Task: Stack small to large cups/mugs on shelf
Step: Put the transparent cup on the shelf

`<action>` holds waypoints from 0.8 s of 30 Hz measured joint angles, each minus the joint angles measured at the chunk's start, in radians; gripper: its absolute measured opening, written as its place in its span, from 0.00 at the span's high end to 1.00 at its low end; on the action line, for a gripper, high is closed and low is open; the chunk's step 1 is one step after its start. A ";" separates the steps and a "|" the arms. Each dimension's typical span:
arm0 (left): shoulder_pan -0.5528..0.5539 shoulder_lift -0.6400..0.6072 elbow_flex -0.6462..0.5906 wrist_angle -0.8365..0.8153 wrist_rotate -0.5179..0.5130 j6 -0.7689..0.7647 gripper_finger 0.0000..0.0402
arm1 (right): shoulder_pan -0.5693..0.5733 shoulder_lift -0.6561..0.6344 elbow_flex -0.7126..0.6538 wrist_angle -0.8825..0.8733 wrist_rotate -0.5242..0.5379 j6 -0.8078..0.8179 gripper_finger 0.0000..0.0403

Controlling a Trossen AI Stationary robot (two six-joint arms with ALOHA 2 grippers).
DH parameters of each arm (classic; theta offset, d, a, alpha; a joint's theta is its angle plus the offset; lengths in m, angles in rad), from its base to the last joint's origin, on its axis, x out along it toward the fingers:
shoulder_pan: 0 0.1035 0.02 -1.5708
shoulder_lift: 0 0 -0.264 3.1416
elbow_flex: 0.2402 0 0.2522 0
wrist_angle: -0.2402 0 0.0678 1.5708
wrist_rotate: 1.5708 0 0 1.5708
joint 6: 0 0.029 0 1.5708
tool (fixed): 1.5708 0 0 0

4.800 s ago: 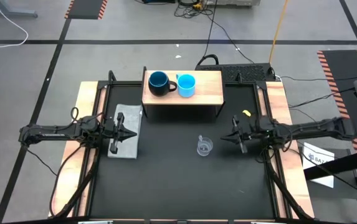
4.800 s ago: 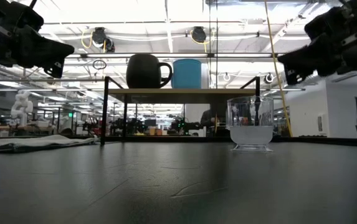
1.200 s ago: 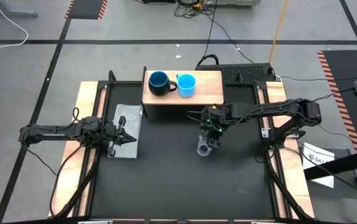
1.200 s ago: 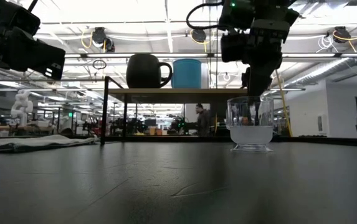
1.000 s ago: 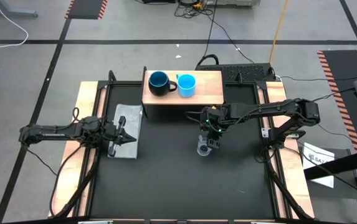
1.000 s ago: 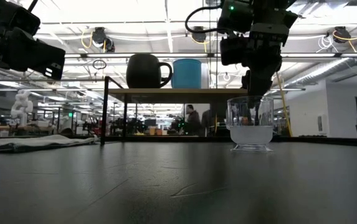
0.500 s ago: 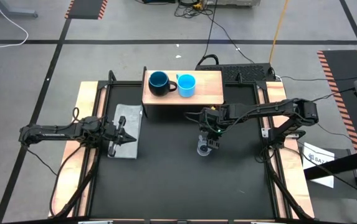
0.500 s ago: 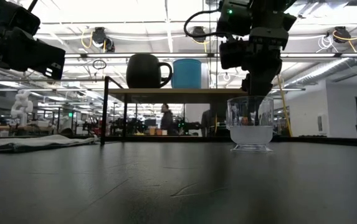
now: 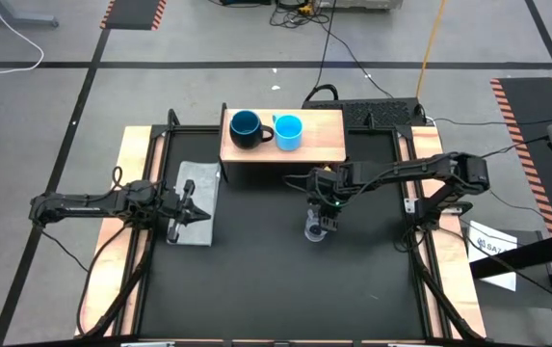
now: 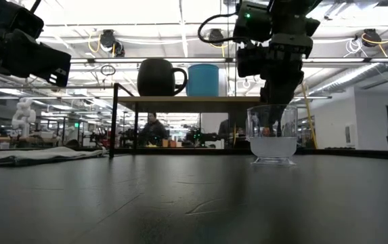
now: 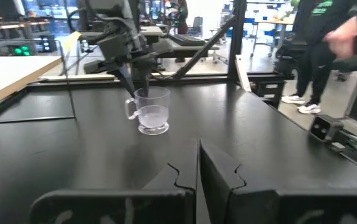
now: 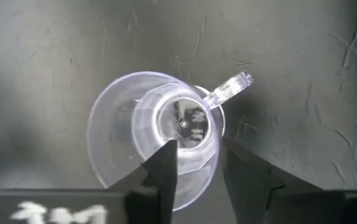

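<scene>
The high view looks straight down on the whole counter (image 9: 256, 280). The low view sits at counter height, facing level across toward the room. The left wrist view looks from afar across the counter. The right wrist view looks down from very close. All four share the clear cup (image 9: 314, 230) (image 10: 271, 134) (image 11: 150, 110) (image 12: 159, 137).

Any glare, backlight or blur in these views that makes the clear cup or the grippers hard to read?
Low view: bright ceiling lights backlight the scene, so the right gripper and navy mug read as silhouettes; the clear cup stays legible. Right wrist view: cup sharp, own fingers soft. Left wrist view: a passing person is motion-blurred. High view: evenly lit.
</scene>
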State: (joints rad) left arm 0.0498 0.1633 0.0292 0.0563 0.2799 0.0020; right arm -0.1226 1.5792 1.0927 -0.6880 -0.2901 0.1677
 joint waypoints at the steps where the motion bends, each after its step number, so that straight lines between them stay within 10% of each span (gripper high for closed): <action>1: 0.000 0.000 0.000 0.000 0.010 0.000 0.95 | 0.000 0.010 0.000 0.006 -0.001 0.000 0.75; 9: 0.000 0.000 0.000 0.000 0.064 0.000 0.95 | 0.000 0.094 0.000 0.003 -0.003 -0.065 0.97; 24: 0.000 0.000 0.000 -0.001 0.060 -0.003 0.95 | 0.001 0.095 0.000 0.008 0.047 -0.107 1.00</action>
State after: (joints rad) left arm 0.0494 0.1631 0.0292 0.0553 0.3401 -0.0013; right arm -0.1219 1.6746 1.0931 -0.6802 -0.2428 0.0608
